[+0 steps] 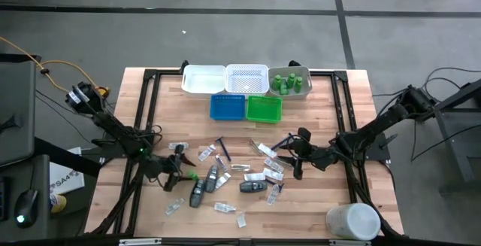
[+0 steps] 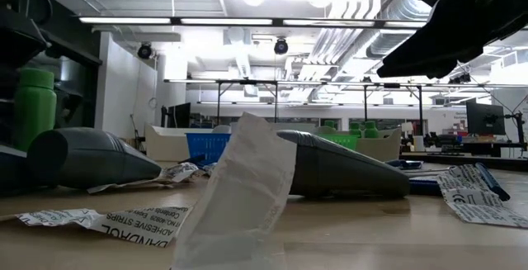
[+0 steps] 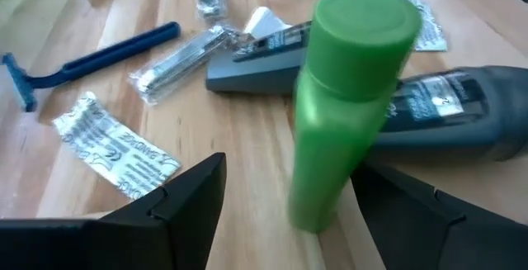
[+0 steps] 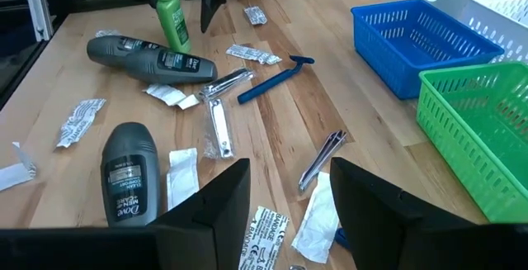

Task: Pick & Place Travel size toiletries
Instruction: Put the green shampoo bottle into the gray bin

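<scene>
Mostly the risk is tipping: the small green plastic bottle with a round cap (image 3: 346,97) stands upright on the wooden worktop (image 1: 150,216), touching a dark grey oblong bottle (image 3: 462,113), so an off-centre squeeze could knock it over or shove the grey one. Left end effector (image 3: 289,204) has its fingers spread wide either side of the green bottle, not yet gripping it. Right end effector (image 4: 289,196) hangs part-open and empty over the scattered white packets (image 4: 177,175) mid-worktop.
</scene>
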